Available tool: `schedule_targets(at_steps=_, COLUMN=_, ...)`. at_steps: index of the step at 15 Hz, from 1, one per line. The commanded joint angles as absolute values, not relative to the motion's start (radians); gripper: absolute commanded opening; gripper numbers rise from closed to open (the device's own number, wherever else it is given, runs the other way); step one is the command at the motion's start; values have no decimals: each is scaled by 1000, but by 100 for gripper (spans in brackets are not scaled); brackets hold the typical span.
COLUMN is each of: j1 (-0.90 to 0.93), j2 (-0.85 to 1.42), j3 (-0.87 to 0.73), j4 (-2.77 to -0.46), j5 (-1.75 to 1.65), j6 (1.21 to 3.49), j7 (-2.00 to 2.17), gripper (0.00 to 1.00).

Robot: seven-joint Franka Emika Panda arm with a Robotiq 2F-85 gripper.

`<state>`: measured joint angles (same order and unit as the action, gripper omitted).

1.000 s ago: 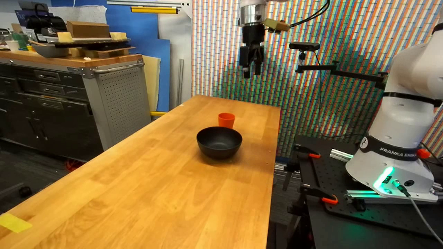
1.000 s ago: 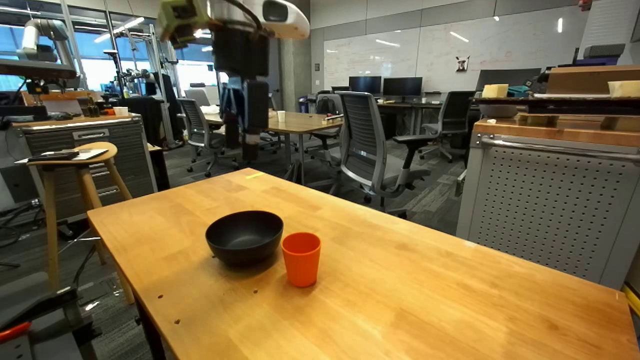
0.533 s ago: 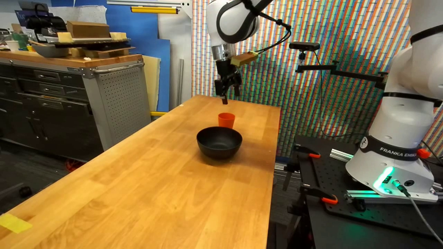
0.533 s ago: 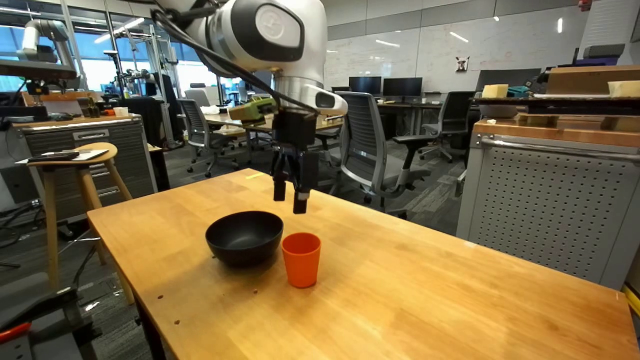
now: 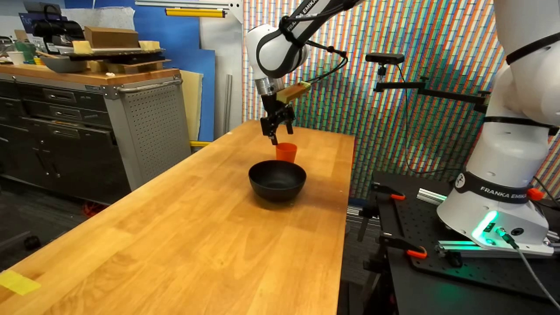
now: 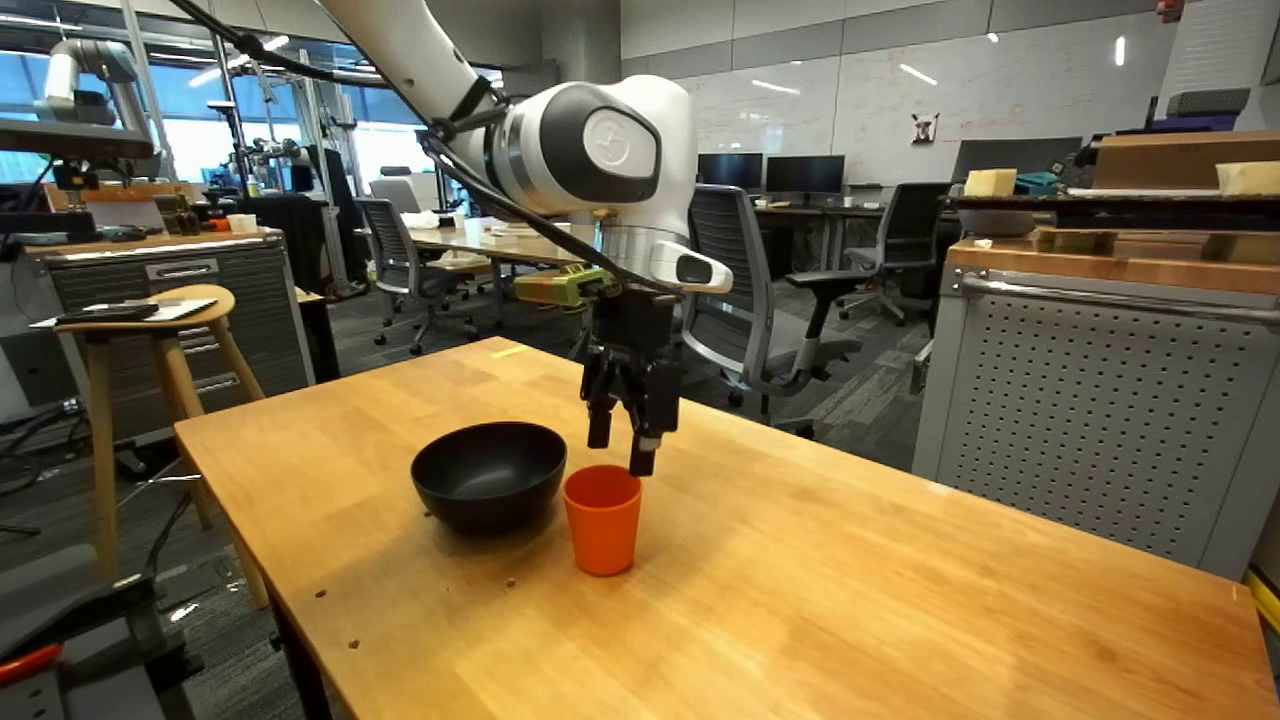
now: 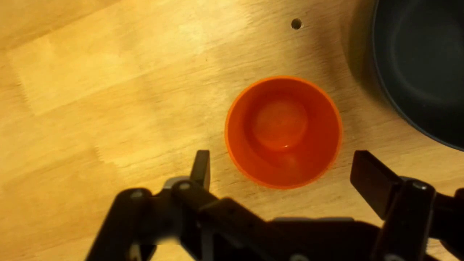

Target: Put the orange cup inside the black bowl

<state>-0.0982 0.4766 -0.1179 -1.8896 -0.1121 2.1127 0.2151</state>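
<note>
- The Robotiq gripper (image 6: 620, 448) is spread wide, its black fingers (image 7: 375, 185) well apart and pointing down over the wooden table (image 6: 850, 600).
- In the wrist view the fingers show to either side of the orange cup (image 7: 284, 132), with wood visible between each one and the rim.
- The cup stands upright on the tabletop, mouth up, near the black bowl (image 6: 488, 480).
- The bowl sits upright; the wrist view crops it and shows a strip of wood between it and the cup.
- In both exterior views the fingers are near the cup's rim; their exact height over it is hard to tell.
- The Franka Emika Panda arm (image 5: 280, 48) reaches over the table; a green light (image 5: 484, 224) glows on its base (image 5: 490, 205).
- A strip of yellow tape (image 5: 19, 282) lies on the tabletop, well apart from cup and bowl.
- In an exterior view a wooden stool (image 6: 185, 300) stands beside the table.
</note>
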Motion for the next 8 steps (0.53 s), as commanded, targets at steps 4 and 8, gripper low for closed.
schedule_targets(at_steps=4, j1=-120, j2=559, j3=-125, j4=-1810, j5=-71, j6=2094, j7=182, gripper=100)
schedule_targets(at_steps=8, j1=-146, j2=557, j3=-117, j4=-1815, j5=-29, j6=2098, j7=155, gripper=100)
